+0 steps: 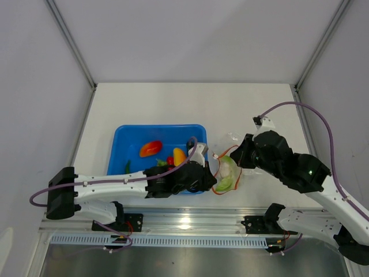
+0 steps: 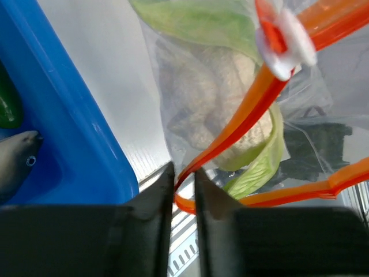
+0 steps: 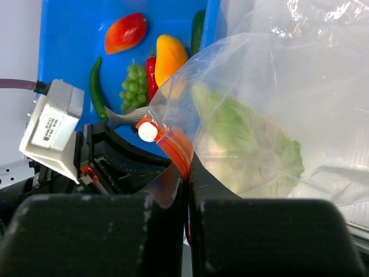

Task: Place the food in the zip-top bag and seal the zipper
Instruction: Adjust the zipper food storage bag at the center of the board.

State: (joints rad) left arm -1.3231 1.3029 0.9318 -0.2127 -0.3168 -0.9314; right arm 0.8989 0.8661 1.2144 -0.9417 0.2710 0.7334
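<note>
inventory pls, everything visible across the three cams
table: 1, white, under everything
blue tray: 1, blue, left-centre
tomato: 1, red-orange, in tray
mango: 1, yellow-orange, in tray
red chili: 1, red, beside mango
grapes: 1 bunch, green, in tray
green pepper: 1, thin, green, in tray
cucumber: 1, dark green, tray's right side
fish: 1, grey, in tray
zip-top bag: 1, clear, right of tray, unsealed
zipper: 1, orange, white slider
cauliflower: 1, white, green leaves, inside bag
left claw: black, jaws narrow, either side of zipper
right claw: black, shut on zip-top bag's mouth
</note>
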